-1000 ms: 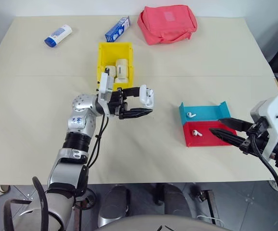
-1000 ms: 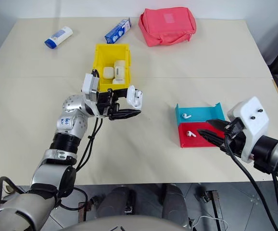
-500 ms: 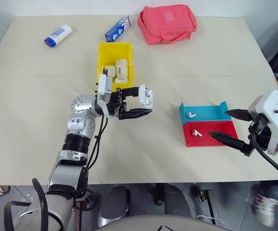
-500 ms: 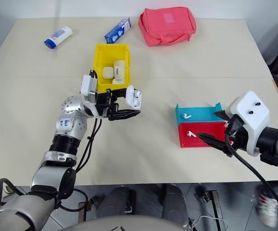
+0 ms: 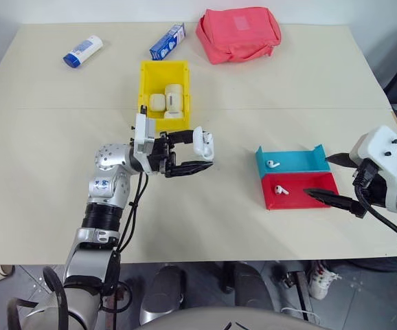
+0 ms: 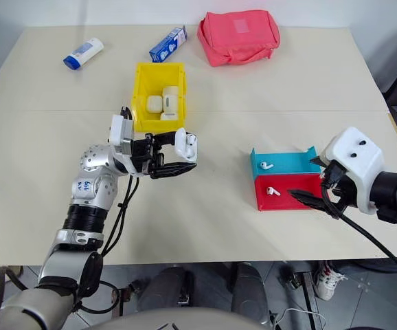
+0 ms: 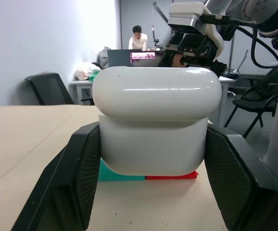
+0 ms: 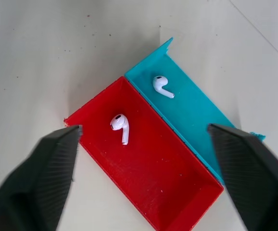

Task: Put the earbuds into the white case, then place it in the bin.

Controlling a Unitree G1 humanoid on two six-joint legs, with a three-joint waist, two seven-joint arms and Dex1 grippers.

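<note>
My left gripper (image 5: pixel 204 148) is shut on the white case (image 5: pixel 203 140) and holds it above the table, just in front of the yellow bin (image 5: pixel 164 67). In the left wrist view the case (image 7: pixel 156 120) sits squeezed between both black fingers (image 7: pixel 79 178). Two earbuds lie to the right: one (image 5: pixel 273 164) in the blue tray (image 5: pixel 295 159), the other (image 5: pixel 280 190) in the red tray (image 5: pixel 301 187). My right gripper (image 5: pixel 319 176) is open at the trays' right end, nothing between its fingers. The right wrist view looks down on both earbuds (image 8: pixel 120 126) from above.
The bin holds several whitish items. At the back of the table lie a pink pouch (image 5: pixel 238 32), a blue and white carton (image 5: pixel 167 41) and a white tube with a blue cap (image 5: pixel 82 50). A person (image 7: pixel 140 38) sits far off.
My right gripper's fingers have spread from partly open to wide apart, and the hand has shifted a little forward at the trays. The left gripper keeps hold of the case, barely moving.
</note>
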